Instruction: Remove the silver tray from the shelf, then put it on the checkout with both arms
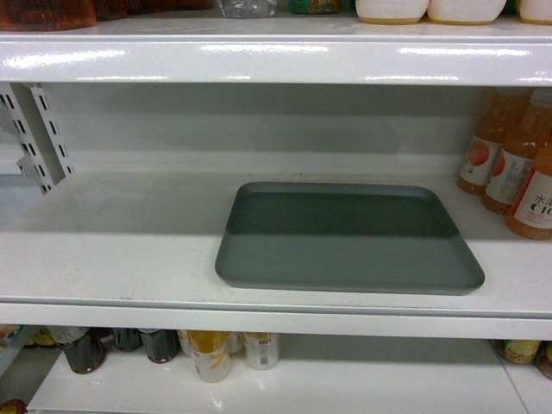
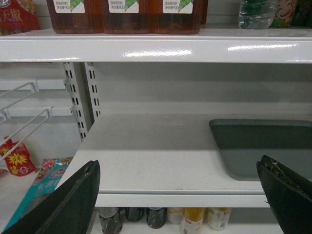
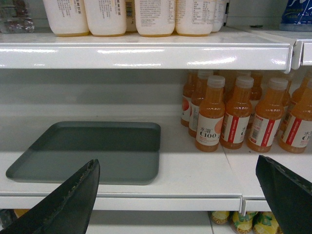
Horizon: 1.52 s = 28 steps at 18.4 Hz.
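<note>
**Tray not yet taken, both arms in front of the shelf**

White store shelving fills all three views. On the middle shelf (image 1: 129, 250) the dark grey-green tray (image 1: 345, 237) lies flat, right of centre, with its front edge near the rounded front lip. Orange drink bottles (image 1: 517, 168) stand just beside it on the right, apart from it.

In the head view no arm is seen. The left gripper (image 2: 180, 195) is wide open and holds nothing; its two fingers stand low in front of the shelf lip, and the tray's left end shows between them, to the right. The right gripper (image 3: 178, 195) is also wide open and empty, with the tray to its left and the bottles ahead to the right.

To my judgement, nothing of the task is done. The grasp, the lift off the shelf and the carrying to the checkout, which no picture shows, are all left to do.
</note>
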### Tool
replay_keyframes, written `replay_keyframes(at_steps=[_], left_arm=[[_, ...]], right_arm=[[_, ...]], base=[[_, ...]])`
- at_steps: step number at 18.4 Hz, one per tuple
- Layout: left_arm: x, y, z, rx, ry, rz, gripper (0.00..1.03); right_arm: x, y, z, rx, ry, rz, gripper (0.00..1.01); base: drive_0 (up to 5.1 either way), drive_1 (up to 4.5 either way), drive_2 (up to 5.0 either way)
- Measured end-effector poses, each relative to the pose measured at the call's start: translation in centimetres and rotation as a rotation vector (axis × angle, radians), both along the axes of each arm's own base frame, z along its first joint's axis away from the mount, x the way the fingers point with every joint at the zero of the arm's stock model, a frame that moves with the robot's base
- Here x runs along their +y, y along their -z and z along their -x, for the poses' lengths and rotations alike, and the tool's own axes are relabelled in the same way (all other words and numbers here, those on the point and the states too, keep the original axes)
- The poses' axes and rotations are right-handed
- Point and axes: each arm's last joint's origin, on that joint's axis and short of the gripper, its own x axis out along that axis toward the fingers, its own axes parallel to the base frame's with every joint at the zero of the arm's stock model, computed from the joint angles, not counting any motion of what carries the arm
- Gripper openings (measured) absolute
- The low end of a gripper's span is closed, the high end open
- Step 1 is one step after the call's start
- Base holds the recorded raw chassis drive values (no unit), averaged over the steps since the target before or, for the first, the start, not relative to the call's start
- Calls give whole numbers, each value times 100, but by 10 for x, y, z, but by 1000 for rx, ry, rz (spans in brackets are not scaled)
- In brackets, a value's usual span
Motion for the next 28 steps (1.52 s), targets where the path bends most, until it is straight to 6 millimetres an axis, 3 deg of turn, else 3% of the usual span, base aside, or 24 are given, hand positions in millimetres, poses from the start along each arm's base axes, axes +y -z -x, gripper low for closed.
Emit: replay_keyframes(at_steps=[2,3,4,6,9,14,17,21,27,28], left_arm=[[0,0,0,0,0,0,98],[-1,2,0,139,-40,13,98],[-7,-1,-8,266,-52,22,98],[-22,-9,-44,362,12,43,98],[-44,18,-107,574,112,84,98],[-76,81,-177,797,131,51,98],[-90,100,-206,832,135,34,98],[-101,96,-243,788,141,44,98],[-104,92,-254,774,143,47,98],[-108,92,-265,768,143,47,98]], right_arm=[[0,2,0,36,-10,3,98],[-1,3,-3,232,-69,22,98],[-4,2,-13,328,-88,16,98],[-8,7,-36,412,-130,8,98],[-13,25,-82,531,-142,-36,98],[2,55,-156,647,-219,-119,98],[11,77,-195,707,-222,-140,98],[12,92,-242,724,-163,-168,98],[12,94,-257,723,-150,-183,98],[12,93,-271,716,-138,-193,98]], base=[[0,0,0],[0,0,0],[0,0,0],[0,0,0],[0,0,0],[0,0,0],[0,0,0],[0,0,0],[0,0,0],[0,0,0]])
